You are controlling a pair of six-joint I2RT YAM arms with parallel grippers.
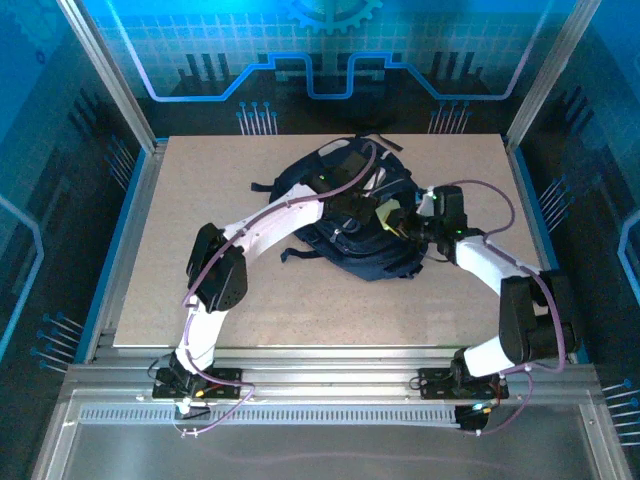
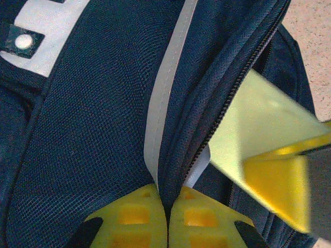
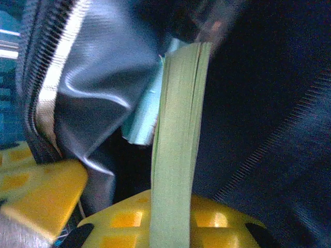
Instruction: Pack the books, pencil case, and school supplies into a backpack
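Observation:
The dark navy backpack [image 1: 345, 200] lies at the middle back of the table with its zip open. My left gripper [image 2: 168, 199] is shut on the fabric lip of the backpack [image 2: 103, 129] beside the zipper. My right gripper [image 3: 173, 199] is shut on a lime-green book [image 3: 178, 129], held edge-on in the mouth of the opening. That book [image 2: 258, 119] slants in from the right in the left wrist view, and from above it [image 1: 385, 212] shows at the bag's right side. A pale teal pad [image 3: 145, 119] sits inside behind it. The pencil case is hidden.
The backpack's dark straps [image 1: 265, 186] trail onto the beige table [image 1: 200, 180] to the left. Blue enclosure walls [image 1: 120, 100] ring the table. My left gripper's yellow finger [image 3: 36, 191] sits close beside the right gripper at the opening.

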